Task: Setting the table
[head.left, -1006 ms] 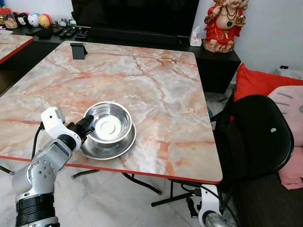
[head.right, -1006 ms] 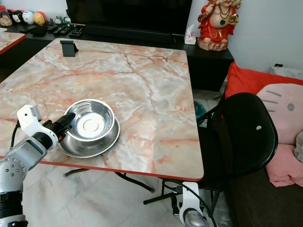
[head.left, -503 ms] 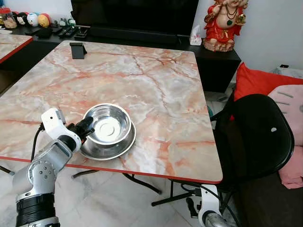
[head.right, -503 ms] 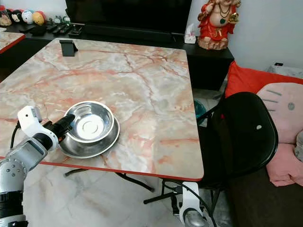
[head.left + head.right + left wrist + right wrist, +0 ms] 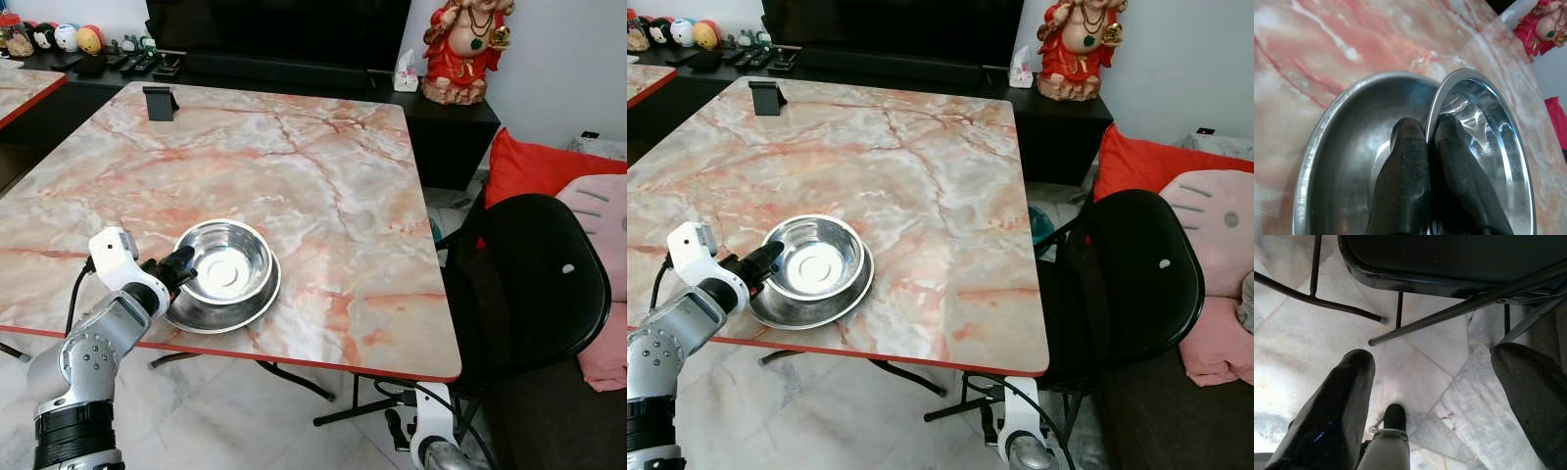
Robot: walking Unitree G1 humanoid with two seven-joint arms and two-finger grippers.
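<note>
A shiny steel bowl [image 5: 229, 260] is held just above a wider, shallow steel dish [image 5: 221, 321] near the front left edge of the marble table [image 5: 323, 176]. My left gripper [image 5: 180, 265] reaches in from the left and is shut on the bowl's near rim. In the left wrist view one finger [image 5: 1405, 161] lies outside the bowl [image 5: 1484, 161] and the other inside, with the dish [image 5: 1337, 156] beneath. My right gripper [image 5: 1435, 382] hangs open low over the tiled floor, beside the chair legs [image 5: 1415, 325].
A black chair [image 5: 534, 284] stands against the table's right side. A small black stand [image 5: 160, 102] sits at the table's far left. Behind are a dark TV console [image 5: 294, 69], a red figurine [image 5: 462, 49], and red and pink cushions [image 5: 549, 171] at right.
The bowl, held by my left gripper, has come down slightly. The right arm has stayed where it was.
</note>
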